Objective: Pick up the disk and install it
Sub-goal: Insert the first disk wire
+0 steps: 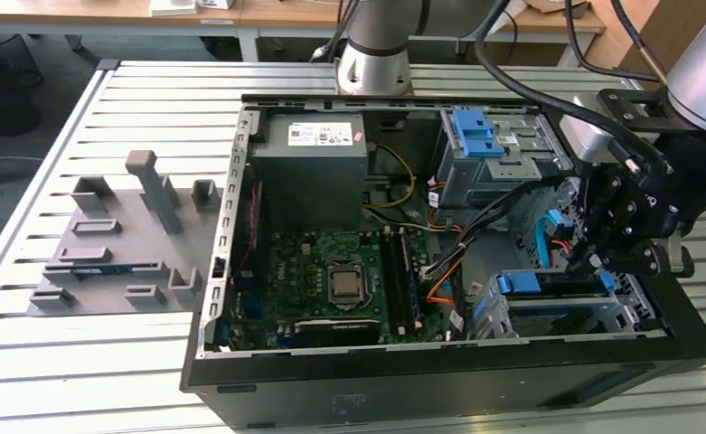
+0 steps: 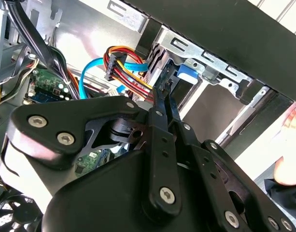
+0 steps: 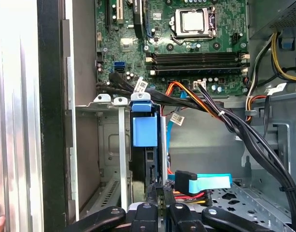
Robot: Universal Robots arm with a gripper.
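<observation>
Inside the open case, at the drive cage (image 1: 558, 303) by its front wall, the gripper (image 3: 160, 205) looks clenched on the disk's (image 3: 146, 130) rear edge, disk standing on edge in the bay, long axis running left to right in the exterior view.

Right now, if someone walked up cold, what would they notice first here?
An open computer case lies on a slatted metal table, its green motherboard bare in the middle. The black gripper reaches into the drive cage at the exterior view's right, where the blue-railed disk sits. On the exterior view's left, a grey fixture stands beside the case.
</observation>
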